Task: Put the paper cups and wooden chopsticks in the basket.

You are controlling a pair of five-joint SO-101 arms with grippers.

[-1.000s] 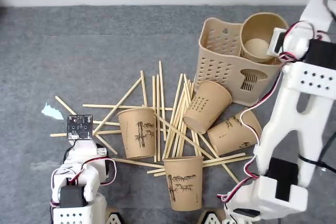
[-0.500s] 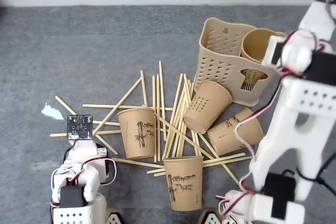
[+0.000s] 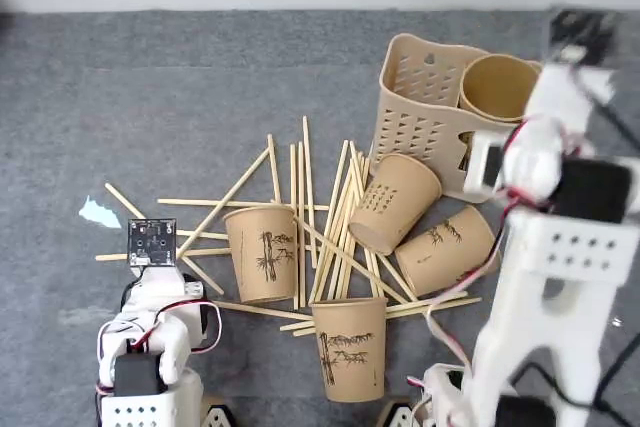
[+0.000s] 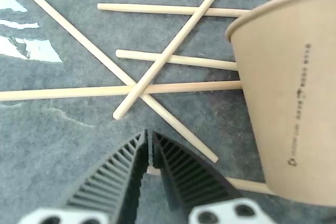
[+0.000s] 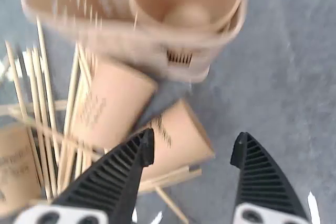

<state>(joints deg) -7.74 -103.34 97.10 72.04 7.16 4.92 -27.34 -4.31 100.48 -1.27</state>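
**Q:** Grey table (image 3: 150, 97), seen from above. Where do your task's things lie?

**A:** Your basket (image 3: 425, 112) stands at the far right with one cup (image 3: 497, 87) inside it. Two cups (image 3: 395, 202) lie on their sides just beside the basket's front. Two more cups (image 3: 262, 252) lie nearer the arms' bases. Chopsticks (image 3: 300, 187) are strewn across the table, around and under these cups.

**Q:** And your grippers?

**A:** Your left gripper (image 4: 149, 139) is closed, its jaws meeting with nothing between them. It is low over crossed chopsticks (image 4: 157, 61), beside a cup (image 4: 289, 93). Your right gripper (image 5: 194, 136) is spread wide and empty, above the cups near the basket (image 5: 131, 24).
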